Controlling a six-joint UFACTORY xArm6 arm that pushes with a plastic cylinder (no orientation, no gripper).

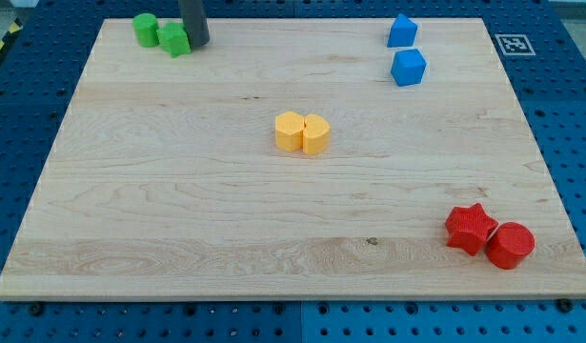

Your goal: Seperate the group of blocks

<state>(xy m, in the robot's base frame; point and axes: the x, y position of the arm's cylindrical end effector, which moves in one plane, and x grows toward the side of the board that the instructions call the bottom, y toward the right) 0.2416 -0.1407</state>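
Rod [194,21] cut off by the view's top edge, arm above it out of frame. My tip [197,45] sits just beside the green cube [174,39] on its right; contact can't be confirmed. Upper blue block [401,30] shape unclear from this angle, and the counter [178,257] has its bottom corners just inside the view's edges.

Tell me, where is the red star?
The red star sits near the view's bottom right corner of the wooden board, touching the red cylinder on its right, far from my tip.
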